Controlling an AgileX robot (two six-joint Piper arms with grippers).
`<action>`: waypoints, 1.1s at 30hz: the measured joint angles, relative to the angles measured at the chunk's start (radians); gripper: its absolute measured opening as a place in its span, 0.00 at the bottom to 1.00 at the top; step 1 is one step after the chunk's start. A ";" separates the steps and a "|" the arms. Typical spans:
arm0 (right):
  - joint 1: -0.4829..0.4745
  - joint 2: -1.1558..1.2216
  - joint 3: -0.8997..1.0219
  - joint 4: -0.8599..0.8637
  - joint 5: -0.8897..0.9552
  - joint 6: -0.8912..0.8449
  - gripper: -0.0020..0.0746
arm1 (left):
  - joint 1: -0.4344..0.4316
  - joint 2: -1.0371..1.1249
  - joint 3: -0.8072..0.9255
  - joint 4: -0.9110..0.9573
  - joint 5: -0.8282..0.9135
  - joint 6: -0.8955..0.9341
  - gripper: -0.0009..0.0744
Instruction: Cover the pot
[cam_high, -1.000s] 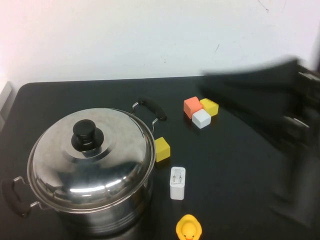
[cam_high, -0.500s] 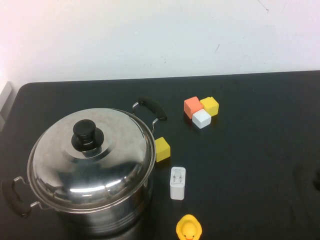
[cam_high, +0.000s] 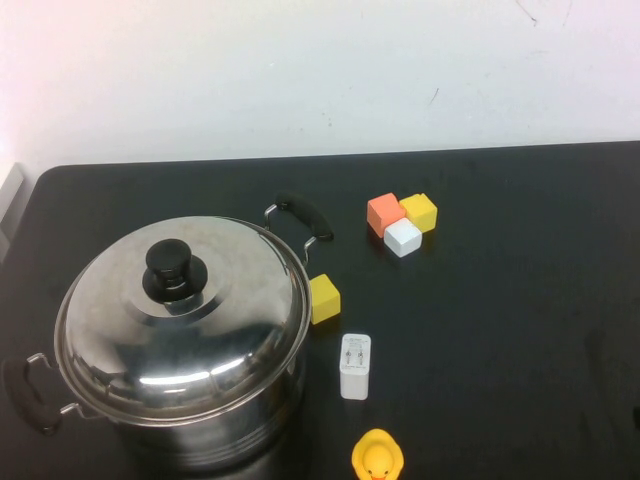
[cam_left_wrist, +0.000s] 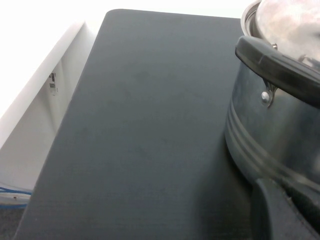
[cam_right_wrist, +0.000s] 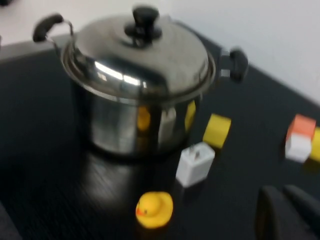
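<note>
Pot: I saw the pot (cam_high: 185, 400) standing on the left near part of the black table (cam_high: 500, 320), by far the biggest thing there, with one black handle (cam_high: 300, 215) reaching toward the far side and the other (cam_high: 25, 395) at the near left edge.
Lid: the domed steel lid (cam_high: 180, 320) sat on the pot's rim, its black knob (cam_high: 173, 268) on top; the pot was covered.
Left gripper: in the left wrist view I could make out only a dark part of the left gripper (cam_left_wrist: 285, 212) low beside the pot's wall (cam_left_wrist: 270, 135), under one handle (cam_left_wrist: 275, 62); I could not tell how its jaws stood. It did not show in the high view.
Right gripper: the right gripper (cam_right_wrist: 287, 212) showed as two dark tips close side by side in the right wrist view, well apart from the pot (cam_right_wrist: 135, 105); I judged the jaws clenched, with nothing between them.
Near the pot: a yellow cube (cam_high: 324, 298) lay just beside the pot's right side, a white charger (cam_high: 355, 366) near it, and a yellow rubber duck (cam_high: 377, 458) at the near edge.
Farther off: an orange cube (cam_high: 385, 213), a second yellow cube (cam_high: 419, 211) and a white cube (cam_high: 403, 238) sat clustered together, touching.
</note>
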 joint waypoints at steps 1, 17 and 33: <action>-0.005 -0.001 0.022 -0.013 -0.011 0.032 0.02 | 0.000 0.000 0.000 0.000 0.000 0.000 0.01; -0.665 -0.084 0.398 0.049 -0.401 0.099 0.02 | 0.000 0.000 0.000 0.000 0.000 0.000 0.01; -1.132 -0.477 0.574 0.081 -0.391 0.099 0.02 | 0.000 0.000 0.000 0.000 0.000 0.000 0.01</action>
